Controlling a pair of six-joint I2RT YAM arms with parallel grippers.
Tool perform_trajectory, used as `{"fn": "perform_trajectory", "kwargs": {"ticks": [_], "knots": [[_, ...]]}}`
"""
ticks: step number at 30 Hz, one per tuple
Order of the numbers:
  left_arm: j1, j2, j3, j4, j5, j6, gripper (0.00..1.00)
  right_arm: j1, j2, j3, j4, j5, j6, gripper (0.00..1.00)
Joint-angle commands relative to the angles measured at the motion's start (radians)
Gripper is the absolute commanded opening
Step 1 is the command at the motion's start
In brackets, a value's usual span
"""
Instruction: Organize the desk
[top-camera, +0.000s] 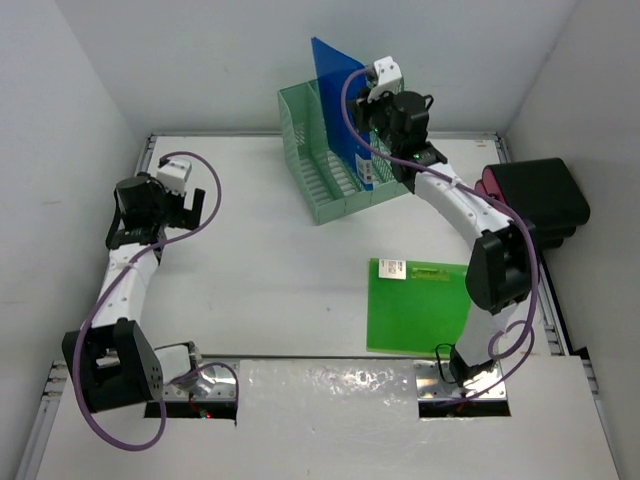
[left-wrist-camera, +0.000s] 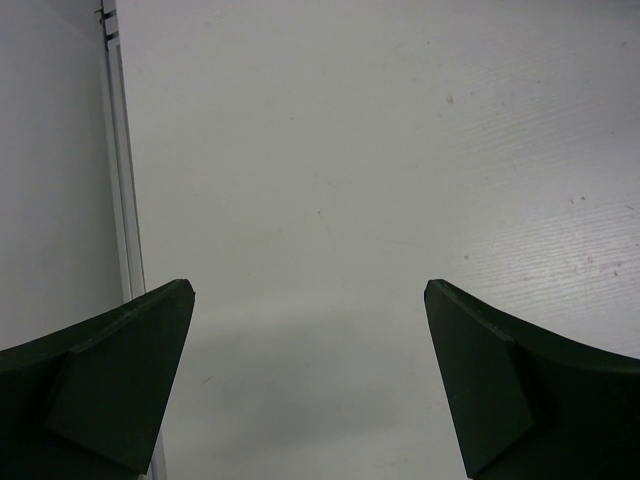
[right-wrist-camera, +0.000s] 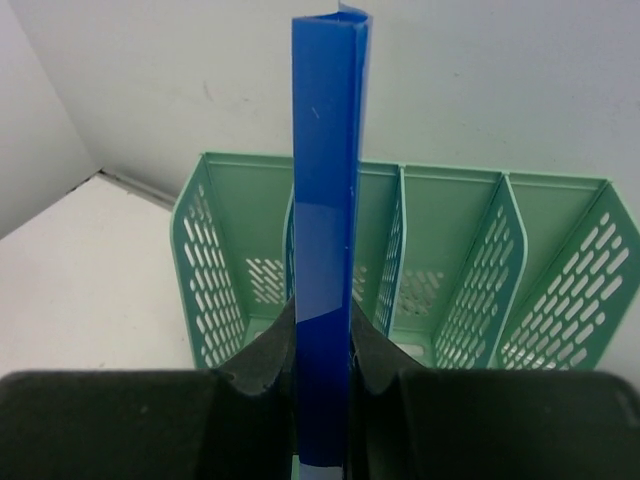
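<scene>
From above, the right end effector is holding a blue folder upright at the green file rack on the far side of the desk. The left end effector is hanging wide open above the desk. Up close, the pinched folder is lining up edge-on with the rack's slots, probably needing a straight lowering into one.

Two folders, one file rack, one black case.
Blue folder clamped in the right pincer, file rack just beyond it; green folder and black case well apart from it.
</scene>
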Motion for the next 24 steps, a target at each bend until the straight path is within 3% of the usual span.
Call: {"fn": "perform_trajectory", "kwargs": {"ticks": [1, 10, 18, 24], "knots": [[0.003, 0.021, -0.005, 0.062, 0.006, 0.01, 1.0, -0.006, -0.069, -0.074, 0.322, 0.019, 0.028, 0.0], [0.003, 0.077, 0.01, 0.09, 0.016, -0.004, 1.0, -0.003, -0.076, -0.252, 0.588, -0.027, 0.038, 0.0], [0.003, 0.119, 0.018, 0.093, 0.013, 0.004, 1.0, 0.0, -0.196, -0.41, 0.736, 0.014, 0.026, 0.0], [0.003, 0.142, 0.039, 0.088, 0.025, -0.008, 1.0, 0.012, -0.172, -0.402, 0.752, 0.028, 0.015, 0.0]]}}
